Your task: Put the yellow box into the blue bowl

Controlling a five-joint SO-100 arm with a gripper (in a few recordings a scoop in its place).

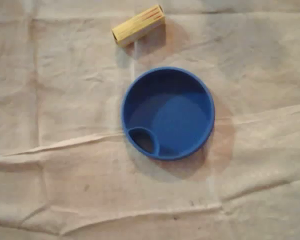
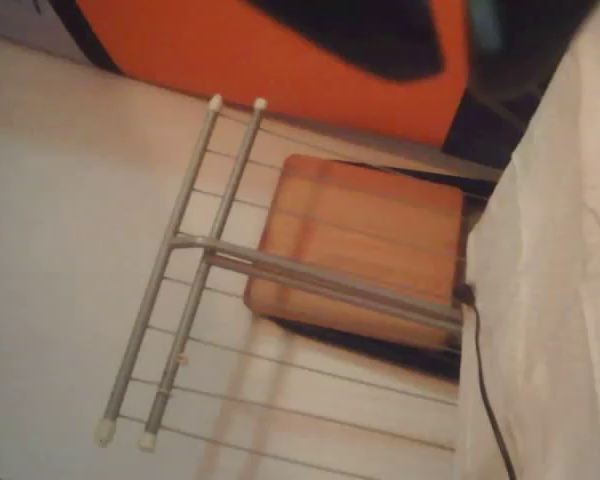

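One yellow box (image 1: 138, 25) lies on the worktop (image 1: 65, 100) near the blue bowl (image 1: 180, 115), untouched; pick not begun. Next: reach over the box and grasp it. End effector state: cannot tell.

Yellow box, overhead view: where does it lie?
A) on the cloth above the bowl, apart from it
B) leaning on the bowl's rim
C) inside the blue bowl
A: the yellow box lies on the cloth above the blue bowl, a gap between them.
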